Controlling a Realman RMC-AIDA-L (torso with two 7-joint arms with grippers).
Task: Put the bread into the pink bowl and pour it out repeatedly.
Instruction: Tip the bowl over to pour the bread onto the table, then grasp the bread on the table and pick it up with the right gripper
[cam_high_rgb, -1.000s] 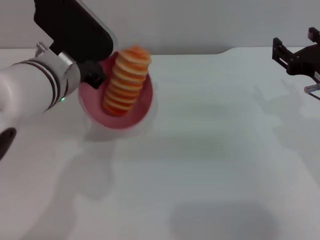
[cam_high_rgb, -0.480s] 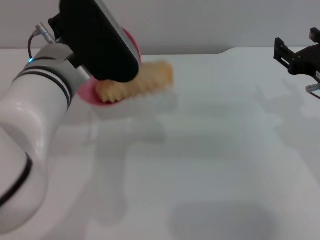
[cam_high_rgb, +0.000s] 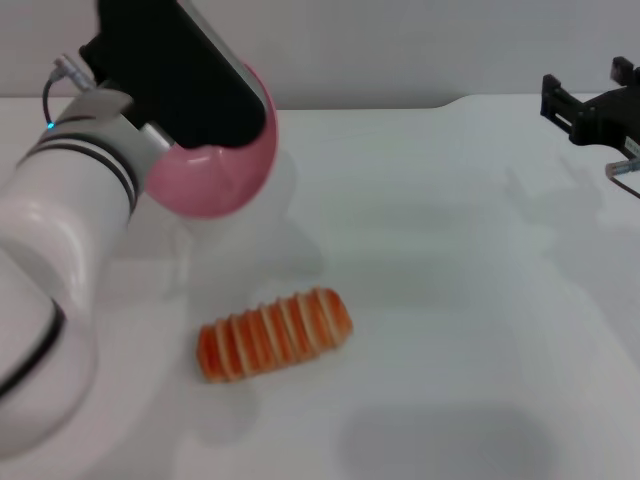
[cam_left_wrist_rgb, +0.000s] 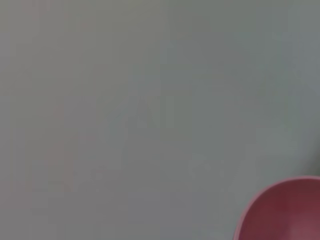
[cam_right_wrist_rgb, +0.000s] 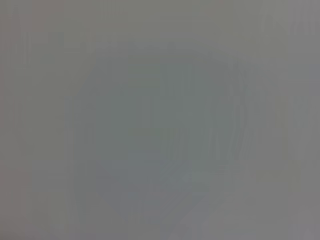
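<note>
The elongated orange-brown toy bread with cream stripes (cam_high_rgb: 274, 334) is lying on the white bench (cam_high_rgb: 440, 300), near the front, left of centre. Above and behind it, the glossy round pink plastic bowl (cam_high_rgb: 215, 175) is hanging tipped over in the air, held by the left pincer (cam_high_rgb: 175, 105), whose fingers are hidden behind its black housing. The right pincer (cam_high_rgb: 600, 110) is idling at the far right; it is open.

One bread (cam_high_rgb: 274, 335) lies on one table (cam_high_rgb: 450, 300). One pink bowl (cam_high_rgb: 215, 175) is present. Two robot arms are visible.
</note>
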